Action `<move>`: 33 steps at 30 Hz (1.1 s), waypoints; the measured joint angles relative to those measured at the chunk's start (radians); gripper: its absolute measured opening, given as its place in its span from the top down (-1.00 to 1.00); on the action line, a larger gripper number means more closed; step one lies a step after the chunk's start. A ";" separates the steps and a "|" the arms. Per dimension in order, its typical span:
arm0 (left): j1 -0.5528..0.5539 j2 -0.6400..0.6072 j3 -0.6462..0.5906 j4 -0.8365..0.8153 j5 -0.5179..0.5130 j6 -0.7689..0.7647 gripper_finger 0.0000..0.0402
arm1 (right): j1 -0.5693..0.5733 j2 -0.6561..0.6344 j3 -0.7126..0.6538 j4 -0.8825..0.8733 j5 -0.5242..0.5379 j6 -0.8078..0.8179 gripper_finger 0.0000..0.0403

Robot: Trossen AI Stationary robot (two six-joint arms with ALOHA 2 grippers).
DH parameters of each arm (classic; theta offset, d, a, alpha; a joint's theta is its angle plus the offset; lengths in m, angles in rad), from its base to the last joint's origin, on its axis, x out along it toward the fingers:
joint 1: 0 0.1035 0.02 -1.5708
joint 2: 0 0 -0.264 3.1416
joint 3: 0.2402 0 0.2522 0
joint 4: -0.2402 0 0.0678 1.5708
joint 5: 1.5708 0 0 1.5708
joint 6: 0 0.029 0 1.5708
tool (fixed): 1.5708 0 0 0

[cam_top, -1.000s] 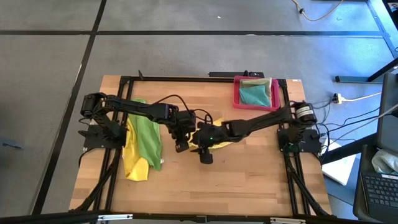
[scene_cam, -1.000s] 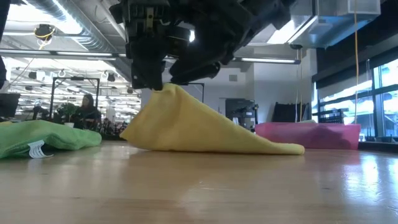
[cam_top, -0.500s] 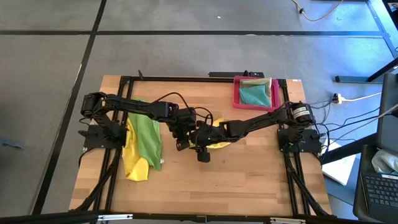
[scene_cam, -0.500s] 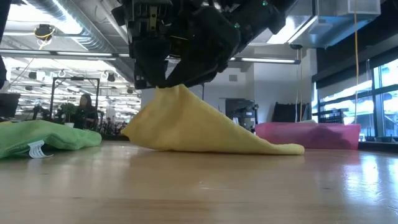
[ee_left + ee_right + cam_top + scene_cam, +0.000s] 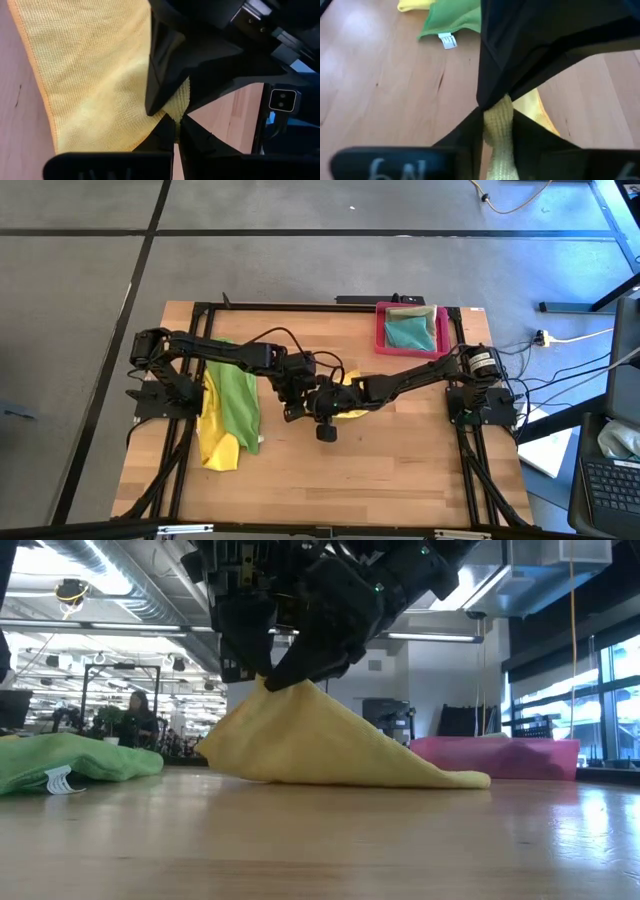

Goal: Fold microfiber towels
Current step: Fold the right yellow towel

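The right pincer (image 5: 497,125) has just moved in beside the left pincer (image 5: 175,131) at mid-tabletop (image 5: 400,450) and narrowed its fingers onto the peak of the yellow towel (image 5: 320,745). In the right wrist view a bunch of yellow cloth sits squeezed between its two fingers. The left pincer is shut on the same peak, so both now hold the towel close together at its raised point. I judge this a handover or a re-grip ahead of spreading the cloth for a fold.

A second earlier the right pincer stood wide open and a little above the peak; now it is tight against the left one. The towel's tented shape is much as before, its far corner resting on the tabletop near the pink tray (image 5: 500,752).

The green towel (image 5: 236,402) lies untouched at the left over another yellow one (image 5: 215,448), and a teal towel (image 5: 408,332) lies in the tray.
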 joint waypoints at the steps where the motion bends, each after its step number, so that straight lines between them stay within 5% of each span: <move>1: 0.000 0.000 0.000 0.001 0.000 0.000 0.98 | 0.000 0.000 0.000 0.001 0.000 0.014 0.62; 7: 0.005 0.000 0.000 0.003 -0.015 0.050 0.98 | 0.003 0.000 0.000 -0.016 -0.013 0.082 0.95; 25: 0.055 -0.074 0.000 -0.078 -0.019 0.309 0.51 | 0.041 -0.045 0.117 -0.328 0.096 0.329 0.94; 33: 0.003 -0.074 0.000 -0.016 -0.004 0.262 0.30 | 0.045 -0.107 0.136 -0.492 0.134 0.537 0.93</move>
